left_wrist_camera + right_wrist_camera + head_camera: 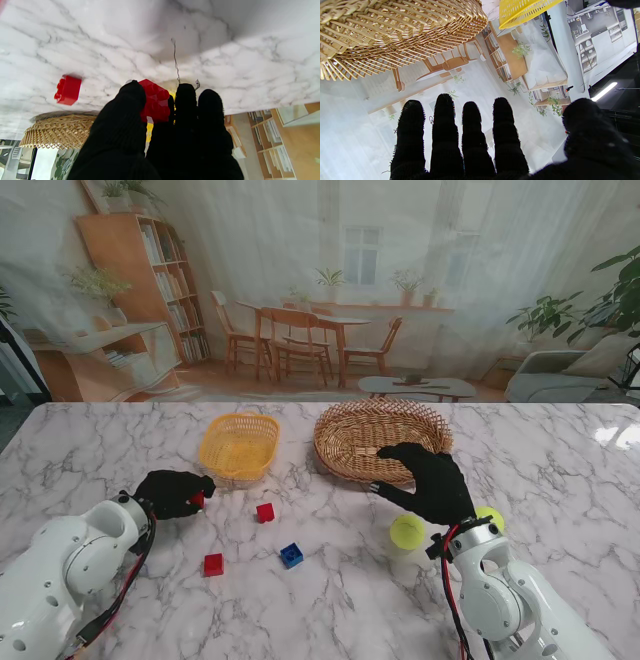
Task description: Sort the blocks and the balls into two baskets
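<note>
The left hand (172, 492) is pinching a red block (155, 103) between thumb and fingertips, nearer to me than the yellow basket (239, 445); the shallow pinch is risking a slip mid-carry. The right hand (428, 483) is hovering spread and empty beside the wicker basket (381, 438), clear of the nearby tennis ball (407, 531).

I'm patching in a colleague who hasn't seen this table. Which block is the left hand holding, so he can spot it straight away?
Start at the yellow plastic basket on the left half of the marble table. Nearer to me and further left, the black-gloved left hand pinches a red studded block between thumb and fingers. The other two red blocks and the blue one lie loose on the marble.
</note>
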Robot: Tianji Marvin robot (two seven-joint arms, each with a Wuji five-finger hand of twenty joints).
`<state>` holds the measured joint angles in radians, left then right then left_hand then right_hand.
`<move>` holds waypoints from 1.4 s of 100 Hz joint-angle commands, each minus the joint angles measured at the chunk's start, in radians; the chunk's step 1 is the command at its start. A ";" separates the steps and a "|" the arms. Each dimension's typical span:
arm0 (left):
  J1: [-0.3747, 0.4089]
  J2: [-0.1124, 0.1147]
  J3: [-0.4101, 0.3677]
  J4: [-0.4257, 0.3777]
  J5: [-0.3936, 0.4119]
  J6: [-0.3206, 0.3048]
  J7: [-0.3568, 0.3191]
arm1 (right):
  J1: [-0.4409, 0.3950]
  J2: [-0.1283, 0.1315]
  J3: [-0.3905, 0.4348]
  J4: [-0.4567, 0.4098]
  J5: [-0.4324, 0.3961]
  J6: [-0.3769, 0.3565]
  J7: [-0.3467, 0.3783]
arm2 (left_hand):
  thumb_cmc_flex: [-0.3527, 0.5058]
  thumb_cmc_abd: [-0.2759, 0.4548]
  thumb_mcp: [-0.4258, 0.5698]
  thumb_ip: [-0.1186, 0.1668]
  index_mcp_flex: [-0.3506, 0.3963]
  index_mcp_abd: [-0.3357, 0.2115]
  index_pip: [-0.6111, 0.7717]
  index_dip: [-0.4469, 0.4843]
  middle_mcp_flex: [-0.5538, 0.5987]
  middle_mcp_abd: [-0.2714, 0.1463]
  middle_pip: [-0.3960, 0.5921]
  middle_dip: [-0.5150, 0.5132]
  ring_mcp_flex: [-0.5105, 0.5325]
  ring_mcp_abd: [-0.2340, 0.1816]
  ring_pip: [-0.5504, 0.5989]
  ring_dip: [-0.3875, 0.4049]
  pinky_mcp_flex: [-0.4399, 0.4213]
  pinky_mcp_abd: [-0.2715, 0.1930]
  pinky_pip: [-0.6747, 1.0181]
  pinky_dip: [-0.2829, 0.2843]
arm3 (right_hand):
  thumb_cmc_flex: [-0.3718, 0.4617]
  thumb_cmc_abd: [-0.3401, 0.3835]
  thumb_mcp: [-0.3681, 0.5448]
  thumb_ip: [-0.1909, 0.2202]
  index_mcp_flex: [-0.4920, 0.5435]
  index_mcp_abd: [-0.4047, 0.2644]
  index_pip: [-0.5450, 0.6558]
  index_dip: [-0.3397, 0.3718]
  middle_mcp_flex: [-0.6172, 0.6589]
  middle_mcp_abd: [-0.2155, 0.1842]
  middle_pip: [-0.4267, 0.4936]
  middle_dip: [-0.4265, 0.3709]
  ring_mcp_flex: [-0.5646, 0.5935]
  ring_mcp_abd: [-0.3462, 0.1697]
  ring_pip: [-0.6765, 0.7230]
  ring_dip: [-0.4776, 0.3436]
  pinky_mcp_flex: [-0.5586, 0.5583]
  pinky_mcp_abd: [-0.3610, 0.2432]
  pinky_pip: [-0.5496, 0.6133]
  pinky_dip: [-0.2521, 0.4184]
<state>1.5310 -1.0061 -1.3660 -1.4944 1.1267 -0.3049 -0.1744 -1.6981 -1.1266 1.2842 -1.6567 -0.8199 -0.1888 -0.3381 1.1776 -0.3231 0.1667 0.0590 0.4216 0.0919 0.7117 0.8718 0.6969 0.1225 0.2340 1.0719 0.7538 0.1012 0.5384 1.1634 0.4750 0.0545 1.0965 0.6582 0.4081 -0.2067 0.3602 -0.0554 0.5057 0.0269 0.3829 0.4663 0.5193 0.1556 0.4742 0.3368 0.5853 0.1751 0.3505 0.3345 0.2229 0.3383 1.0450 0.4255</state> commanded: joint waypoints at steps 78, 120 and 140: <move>-0.327 -0.013 0.176 0.074 -0.063 0.070 -0.011 | 0.009 0.002 -0.013 0.007 0.002 0.005 0.018 | 0.073 0.024 0.004 -0.003 -0.008 -0.018 0.022 -0.022 0.074 -0.063 0.041 0.021 0.012 0.008 0.024 -0.059 -0.005 -0.005 0.023 0.006 | 0.008 0.035 -0.010 0.023 0.000 -0.019 -0.011 0.006 0.001 0.007 -0.014 0.006 0.017 0.008 -0.047 0.015 -0.017 0.019 -0.010 0.014; -0.527 -0.044 0.455 0.306 -0.224 0.249 0.017 | 0.008 0.002 -0.014 0.004 -0.002 -0.009 0.014 | 0.074 0.036 -0.010 -0.004 -0.018 -0.012 0.018 -0.035 0.062 -0.057 0.038 0.017 -0.002 0.007 0.031 -0.091 -0.013 -0.008 0.019 0.003 | 0.008 0.035 -0.010 0.023 0.001 -0.021 -0.010 0.006 0.003 0.006 -0.013 0.006 0.019 0.008 -0.047 0.015 -0.015 0.019 -0.009 0.014; -0.564 -0.052 0.516 0.364 -0.270 0.281 0.019 | 0.008 0.002 -0.016 0.004 -0.002 -0.007 0.014 | 0.049 0.052 -0.046 -0.005 -0.026 0.008 -0.031 -0.067 0.001 -0.039 0.078 -0.043 -0.036 0.014 0.030 -0.179 -0.036 0.000 -0.008 -0.006 | 0.008 0.034 -0.010 0.023 -0.001 -0.021 -0.010 0.007 0.002 0.008 -0.013 0.007 0.021 0.006 -0.046 0.015 -0.016 0.019 -0.009 0.014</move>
<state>0.9727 -1.0504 -0.8543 -1.1401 0.8663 -0.0320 -0.1343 -1.6877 -1.1238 1.2721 -1.6529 -0.8199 -0.1972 -0.3240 1.1776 -0.3200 0.1263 0.0589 0.4210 0.0892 0.7186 0.8261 0.7093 0.1194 0.2352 1.0601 0.7506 0.1018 0.5481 1.0095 0.4627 0.0559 1.0966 0.6576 0.4081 -0.2067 0.3602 -0.0554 0.5057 0.0269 0.3829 0.4663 0.5193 0.1632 0.4742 0.3368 0.5853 0.1751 0.3505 0.3345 0.2219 0.3383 1.0450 0.4263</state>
